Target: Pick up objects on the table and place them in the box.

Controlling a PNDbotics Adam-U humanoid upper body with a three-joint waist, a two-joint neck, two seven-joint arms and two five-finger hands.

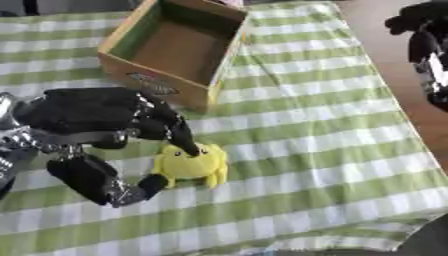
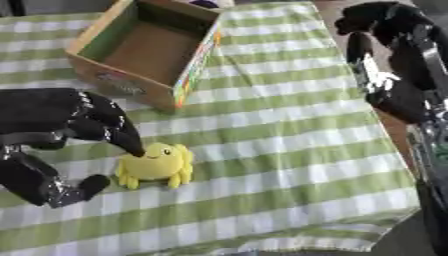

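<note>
- Yellow plush toy (image 1: 191, 165) lies on the green-checked tablecloth (image 1: 332, 150), near the cardboard box's (image 1: 131, 35) front wall and apart from it.
- It looks soft and light, likely to squash and slide on the cloth; its round body is the best place to grasp.
- Left hand (image 1: 105, 125) is part-closed around it: a fingertip touches its top and the thumb sits at its lower left. It is not lifted.
- Right hand (image 2: 385, 55) hangs off the table's far right edge, fingers curled, holding nothing.
</note>
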